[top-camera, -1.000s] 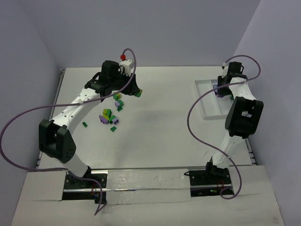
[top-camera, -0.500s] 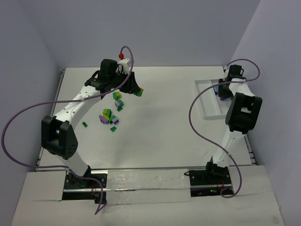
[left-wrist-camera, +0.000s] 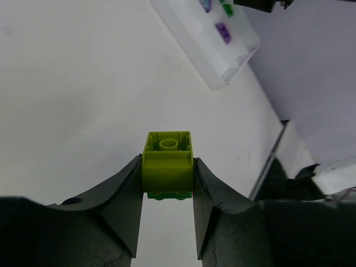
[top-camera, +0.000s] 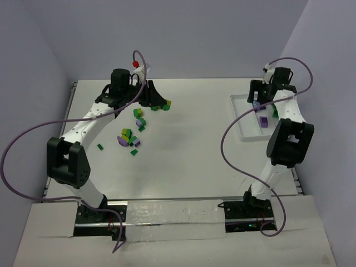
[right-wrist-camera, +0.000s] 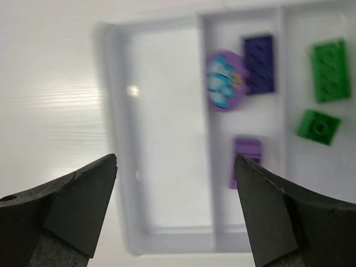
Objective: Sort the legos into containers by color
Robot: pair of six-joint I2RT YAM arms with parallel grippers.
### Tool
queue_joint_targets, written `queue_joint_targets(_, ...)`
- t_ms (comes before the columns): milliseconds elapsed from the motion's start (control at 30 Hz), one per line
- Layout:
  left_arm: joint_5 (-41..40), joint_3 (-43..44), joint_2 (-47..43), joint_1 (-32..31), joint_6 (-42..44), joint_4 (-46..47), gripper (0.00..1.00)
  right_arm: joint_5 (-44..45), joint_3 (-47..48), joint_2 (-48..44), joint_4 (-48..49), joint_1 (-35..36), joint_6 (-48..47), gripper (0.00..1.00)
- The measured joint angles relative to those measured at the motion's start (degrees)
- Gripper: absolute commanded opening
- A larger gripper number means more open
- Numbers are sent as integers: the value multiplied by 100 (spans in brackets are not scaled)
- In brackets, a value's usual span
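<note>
— White matte table (top-camera: 194, 161) from overhead: loose legos (top-camera: 130, 138), green, lime and lavender, lie heaped left of centre. The white low-rimmed tray (top-camera: 243, 129) sits far right.
— And the left gripper (top-camera: 162, 104)?
— Just beyond the heap. Its own camera shows what overhead blurs: the jaws clamp a glossy lime brick (left-wrist-camera: 167, 161), hollow underside facing the lens, a green edge showing beneath.
— The right gripper (right-wrist-camera: 175, 161)?
— Jaws spread wide above the tray. This view best shows its compartments: a dark purple brick (right-wrist-camera: 260, 64), a round printed purple piece (right-wrist-camera: 225, 80) and a lavender brick (right-wrist-camera: 246, 161) share the middle one; two green bricks (right-wrist-camera: 329, 69) lie in the next.
</note>
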Motion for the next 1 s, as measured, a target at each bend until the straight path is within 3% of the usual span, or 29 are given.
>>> queue_joint_targets(133,665,-552,-170,254,-692,839,0,-1259,-72,-891,223,449,375,93)
queue_joint_targets(267,1205,-1076,-263,419,-1573,1959,0,-2674,-560,-1581,945,1367,1232,93)
queue_joint_targets(467,1571,-1678,-301,486,-3009,3587,0,-4052,-1485,-1502,2467,2812,3153,95)
queue_joint_targets(733,1604,-1911,-316,519,-4064,4855,0,-4670,-1927,-891,5180,3457,5701,98)
queue_joint_targets(1000,1602,-2072,-327,519,-4533,5269,0,-4766,-1615,-677,6020,3813,6350,92)
